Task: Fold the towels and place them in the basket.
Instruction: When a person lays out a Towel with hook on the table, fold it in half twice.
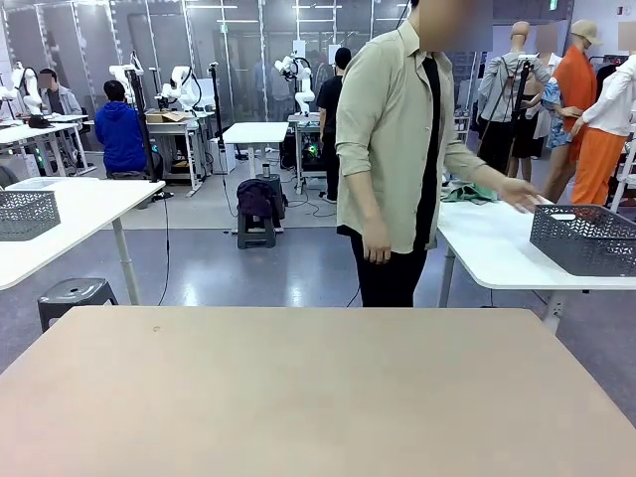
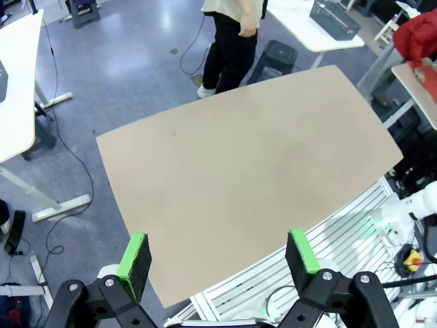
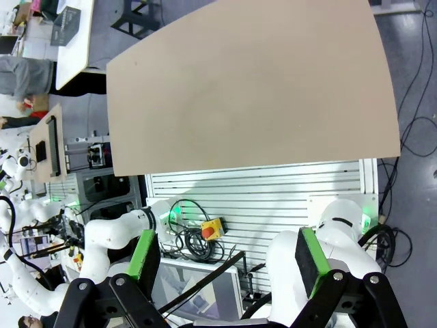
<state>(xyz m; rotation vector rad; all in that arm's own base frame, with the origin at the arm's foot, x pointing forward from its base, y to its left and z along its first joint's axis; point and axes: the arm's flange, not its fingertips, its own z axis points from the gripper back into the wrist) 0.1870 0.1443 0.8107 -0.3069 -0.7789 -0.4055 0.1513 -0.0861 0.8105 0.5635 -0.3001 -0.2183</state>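
Above the near edge of the tan table (image 2: 239,164), the left gripper (image 2: 218,247) hangs with its green pads (image 2: 134,263) spread wide and nothing between them. The right gripper (image 3: 226,246) is likewise wide apart and empty, looking down past its own arm's white base at a slotted white mounting plate (image 3: 273,191) and a red stop button (image 3: 211,230) on a yellow box; any print on the box is too small to read.

Across the tan table a person (image 1: 393,149) stands turned toward a white side table (image 1: 487,243) at the right. One hand (image 1: 519,192) reaches out over that side table, near the dark grey lattice basket (image 1: 584,238) standing on it. A crumpled mint-green towel (image 1: 465,195) lies farther back on the same side table, behind the outstretched arm. A second basket (image 1: 28,214) sits on another white table at the left.
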